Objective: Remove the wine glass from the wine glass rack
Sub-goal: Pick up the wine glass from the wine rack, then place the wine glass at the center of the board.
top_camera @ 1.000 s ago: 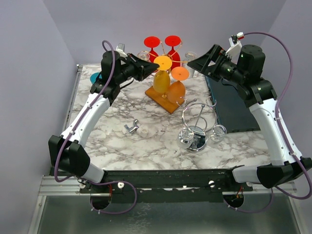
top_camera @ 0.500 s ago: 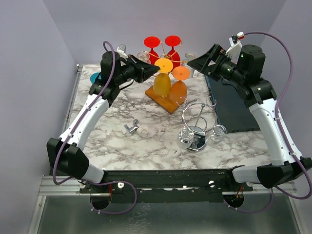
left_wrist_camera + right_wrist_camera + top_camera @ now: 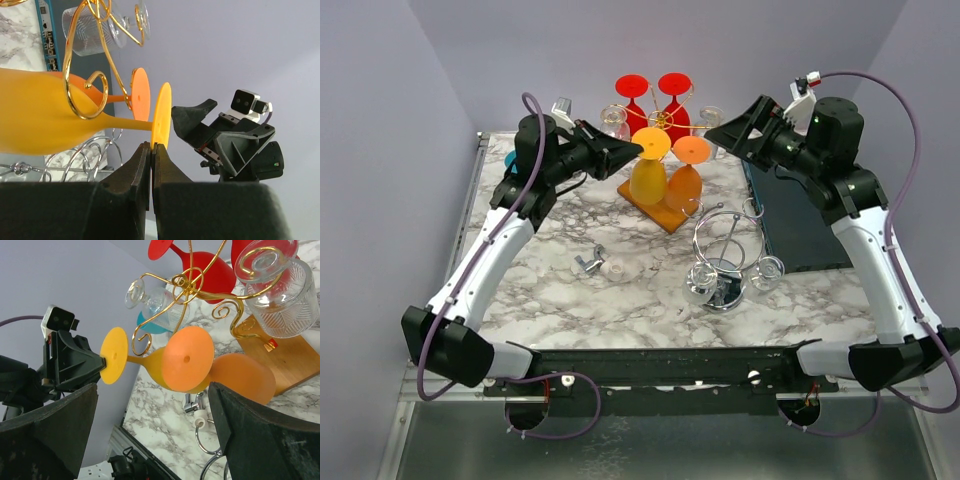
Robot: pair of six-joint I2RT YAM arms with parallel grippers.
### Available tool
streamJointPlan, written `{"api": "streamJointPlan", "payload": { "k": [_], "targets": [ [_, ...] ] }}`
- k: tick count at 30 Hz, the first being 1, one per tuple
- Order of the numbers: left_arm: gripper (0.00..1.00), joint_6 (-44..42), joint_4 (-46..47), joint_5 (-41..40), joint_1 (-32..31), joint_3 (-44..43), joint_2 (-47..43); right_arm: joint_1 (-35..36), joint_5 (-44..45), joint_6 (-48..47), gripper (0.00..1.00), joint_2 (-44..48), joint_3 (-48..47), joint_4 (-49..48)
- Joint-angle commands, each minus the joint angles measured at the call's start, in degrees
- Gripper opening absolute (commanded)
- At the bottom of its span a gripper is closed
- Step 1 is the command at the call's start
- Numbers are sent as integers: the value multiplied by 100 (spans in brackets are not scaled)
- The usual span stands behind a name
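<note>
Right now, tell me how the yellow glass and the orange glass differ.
Colour: the yellow glass is paler than the orange glass.
Grip: the left gripper is shut on the rim of the yellow glass's foot; nothing touches the orange glass.
Place: seen from above, the yellow glass sits nearer the left gripper than the orange glass does.
Both are opaque, alike in shape, and bowl-down, but only the orange one hangs on the gold rack.

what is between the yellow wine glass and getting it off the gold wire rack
The left claw is shut on the foot rim of the yellow wine glass, with nothing between them. The curled hook of the gold wire rack is clear of its stem, and an orange wine glass hangs close beside it.
</note>
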State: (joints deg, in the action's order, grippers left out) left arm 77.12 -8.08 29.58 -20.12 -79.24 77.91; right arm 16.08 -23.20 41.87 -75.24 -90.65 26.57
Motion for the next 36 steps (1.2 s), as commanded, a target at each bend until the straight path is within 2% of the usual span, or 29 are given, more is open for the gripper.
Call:
{"api": "streamJointPlan", "payload": {
  "k": [1,12,19,26,31,36],
  "targets": [
    [0,9,-148,181,-27,159,-322,17,39,63,98,200,108,-152],
    [0,152,-887,8,-34,-79,-1036,18,-46,92,99,361,41,-49],
    [0,333,-1159,-110,-36,-618,-1305,63,-526,226,99,435,18,-398],
    [0,399,-1179,-108,-27,-1702,-976,960,-493,116,99,-223,-850,-527],
    [0,638,-814,15,-19,-2321,-618,1069,-603,255,99,-561,-1323,-806],
    [0,1319,216,316,129,-2272,-410,1073,-677,397,99,-656,-1467,-1120]
  ]
}}
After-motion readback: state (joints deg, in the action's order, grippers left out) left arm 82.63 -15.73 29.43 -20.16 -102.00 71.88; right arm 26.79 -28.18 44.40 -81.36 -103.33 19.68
